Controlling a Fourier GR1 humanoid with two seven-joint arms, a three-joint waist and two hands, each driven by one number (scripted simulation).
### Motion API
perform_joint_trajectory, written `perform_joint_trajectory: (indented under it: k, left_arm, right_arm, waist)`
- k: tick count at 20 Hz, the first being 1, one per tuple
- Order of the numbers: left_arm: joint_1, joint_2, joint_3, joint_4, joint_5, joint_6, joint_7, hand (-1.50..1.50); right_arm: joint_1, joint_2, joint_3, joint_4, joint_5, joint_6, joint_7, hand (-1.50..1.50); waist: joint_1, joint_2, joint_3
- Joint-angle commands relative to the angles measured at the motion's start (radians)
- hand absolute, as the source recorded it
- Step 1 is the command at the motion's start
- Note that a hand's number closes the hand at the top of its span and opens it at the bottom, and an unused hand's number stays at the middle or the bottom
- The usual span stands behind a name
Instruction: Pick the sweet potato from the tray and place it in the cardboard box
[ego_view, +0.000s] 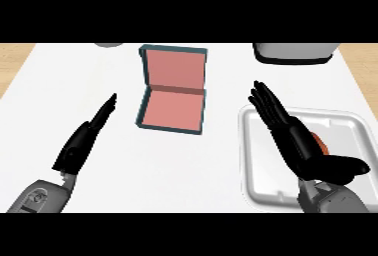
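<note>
Task at an early stage, by the look of it: sweet potato (322, 143) not yet lifted, lying in the white tray (255, 165) at about 4 o'clock of the view, only a small orange-brown sliver of it showing past the right hand. Cardboard box (172, 90), teal outside and pink inside, sits open on the white tabletop (52, 95) near 12 o'clock, lid flap thrown back toward the far edge; nothing visible inside it. Left to do, as I judge: close on the sweet potato, lift it, carry it toward 10 o'clock from the tray and set it in the box. Right hand (295, 137) is over the tray, edge-on, fingers straight and stretched toward 11 o'clock, thumb splayed out toward 3 o'clock over the tray's inside; it holds nothing, and whether the palm touches the sweet potato I cannot tell, since the hand covers most of it. Left hand (83, 141) at 8 o'clock, well apart from box and tray, fingers straight and together, pointing toward 1 o'clock, empty, resting. A grey-and-black object (295, 52) is at 1 o'clock on the far edge, and a small grey thing (108, 44) near 11 o'clock, both cut off by the view.
</note>
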Motion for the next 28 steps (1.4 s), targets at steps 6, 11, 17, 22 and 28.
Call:
perform_joint_trajectory:
  k: [6,11,17,22,28]
  left_arm:
    - [0.087,0.008,0.166,0.031,0.0,0.157,0.039,0.0]
    - [0.129,-0.035,0.129,-0.028,0.017,0.162,0.106,0.0]
    - [0.164,-0.019,0.143,-0.114,0.001,0.151,0.171,0.0]
    - [0.139,-0.03,0.155,-0.067,-0.005,0.16,0.141,0.0]
    - [0.16,-0.065,0.123,-0.053,-0.026,0.163,0.105,0.0]
  right_arm:
    - [-0.071,-0.138,-0.42,0.21,-0.2,0.146,-0.228,-1.5]
    - [0.032,-0.112,-0.443,0.407,0.028,-0.15,-0.231,-1.5]
    - [-0.014,-0.25,-0.459,0.596,0.086,0.053,-0.406,-1.5]
    - [0.004,-0.448,-0.348,0.614,0.279,0.112,-0.349,-1.5]
    - [-0.032,-0.666,-0.223,0.548,0.36,0.387,-0.173,-1.5]
  waist:
    - [0.018,0.0,0.003]
    - [0.01,-0.007,0.002]
    - [0.005,-0.011,-0.001]
    - [0.006,-0.009,-0.003]
    - [0.007,-0.011,-0.006]
